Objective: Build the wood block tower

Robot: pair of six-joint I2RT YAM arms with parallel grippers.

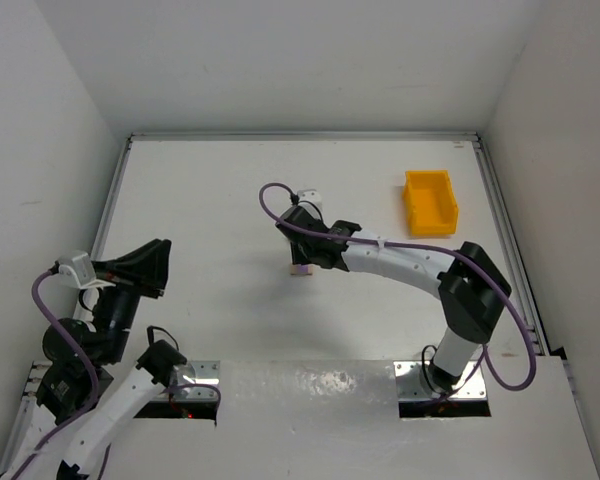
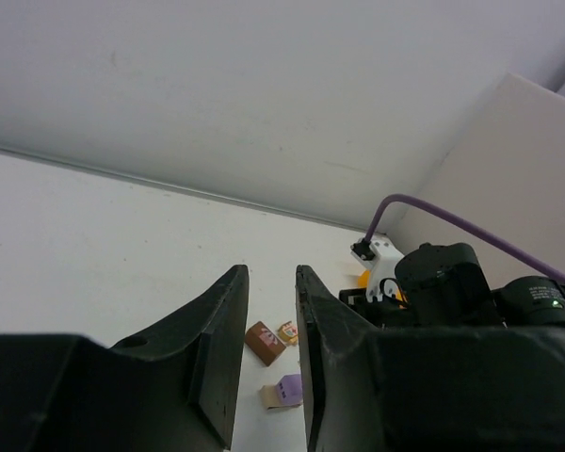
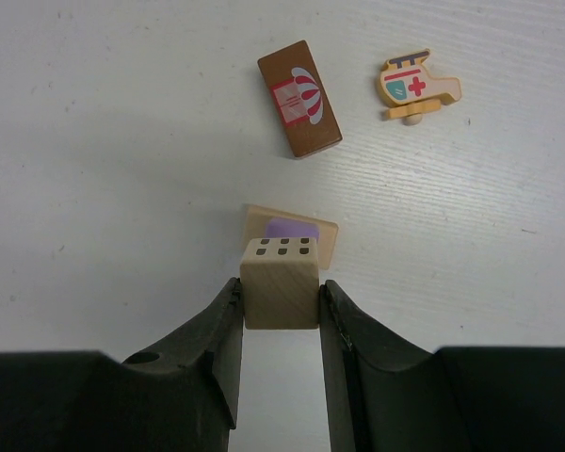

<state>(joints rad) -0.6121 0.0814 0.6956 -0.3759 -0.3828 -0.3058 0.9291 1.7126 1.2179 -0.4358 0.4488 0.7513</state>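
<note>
Held: pale tan block, clamped in the right gripper; left gripper standing apart and holding nothing.
We are seeing the right fingers pressing on both flat sides of the pale tan block, its six-dotted face showing to the wrist camera. Just beyond the fingertips a tan block with a purple block on top is standing on the table. The held block is overlapping its near edge, and we are unable to tell whether the two are touching. Farther out, a dark brown block and a helicopter-shaped piece are lying side by side, apart. The left fingers are hanging well to the left of the blocks. In the top view the right arm is hiding most of the blocks, and a yellow bin is sitting far right.
</note>
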